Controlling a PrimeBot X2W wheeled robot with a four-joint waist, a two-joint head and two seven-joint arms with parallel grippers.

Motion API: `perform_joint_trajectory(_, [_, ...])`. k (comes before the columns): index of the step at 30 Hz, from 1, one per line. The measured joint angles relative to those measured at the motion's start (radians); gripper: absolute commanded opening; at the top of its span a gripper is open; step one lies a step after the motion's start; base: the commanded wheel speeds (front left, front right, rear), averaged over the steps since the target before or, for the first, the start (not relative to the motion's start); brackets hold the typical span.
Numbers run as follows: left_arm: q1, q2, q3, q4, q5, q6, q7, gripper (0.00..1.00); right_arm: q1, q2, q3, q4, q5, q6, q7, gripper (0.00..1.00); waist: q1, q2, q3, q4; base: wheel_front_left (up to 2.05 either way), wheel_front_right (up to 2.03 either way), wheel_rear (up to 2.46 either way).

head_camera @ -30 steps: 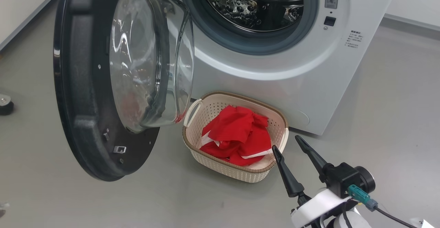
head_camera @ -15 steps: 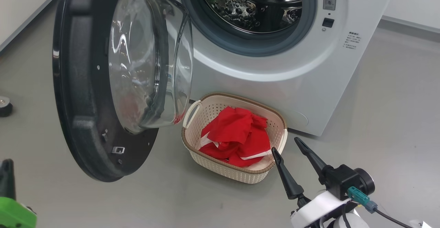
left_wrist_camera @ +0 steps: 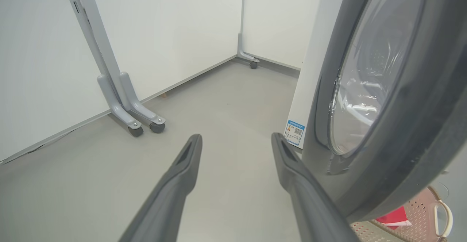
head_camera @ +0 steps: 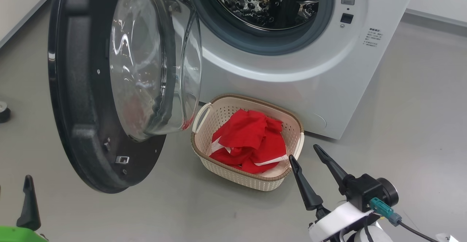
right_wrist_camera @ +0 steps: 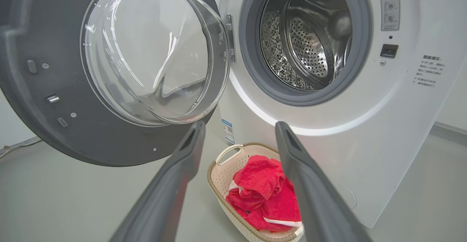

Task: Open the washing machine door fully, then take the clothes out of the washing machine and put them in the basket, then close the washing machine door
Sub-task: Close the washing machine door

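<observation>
- The big round black-rimmed glass door (head_camera: 73, 88) stood wide open.
- Our bright red clothes (head_camera: 251, 139) lay in the small cream plastic basket (head_camera: 233, 171).
- Our left gripper (left_wrist_camera: 236, 138) and right gripper (head_camera: 304, 152) gaped, empty.
- We guessed only shutting the door was left.

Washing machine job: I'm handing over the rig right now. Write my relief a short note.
Left gripper: open, empty, beside the door, outer side.
Right gripper: open, empty, near the basket.
Clothes: red pile in the basket, in front of the washing machine.
Done: door wide open; drum looks empty.
To do: close the door.
</observation>
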Motion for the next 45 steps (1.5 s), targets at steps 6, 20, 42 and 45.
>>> perform_joint_trajectory(6, [0.000,-0.008,-0.008,0.043,0.017,0.000,-0.058,1.00,0.000,0.000,-0.004,-0.001,0.002,0.000,0.000,1.00,0.0000,0.0000,0.001,-0.001,0.00,0.00,0.00])
perform_joint_trajectory(20, [-0.002,-0.008,-0.036,0.135,0.055,0.000,-0.160,1.00,0.000,0.001,-0.005,-0.002,0.003,0.000,0.000,1.00,0.0000,0.0000,-0.005,0.002,0.00,0.00,0.00])
perform_joint_trajectory(42, [-0.030,0.026,-0.054,0.200,0.154,0.000,-0.220,1.00,0.000,0.003,-0.007,-0.002,0.003,0.000,0.000,1.00,0.0000,0.0000,-0.011,0.009,0.00,0.00,0.00])
perform_joint_trajectory(45, [-0.030,0.031,-0.054,0.202,0.178,0.006,-0.221,1.00,0.001,0.003,-0.007,-0.002,0.003,0.000,0.000,1.00,0.0000,0.0000,-0.009,0.012,0.00,0.00,0.00])
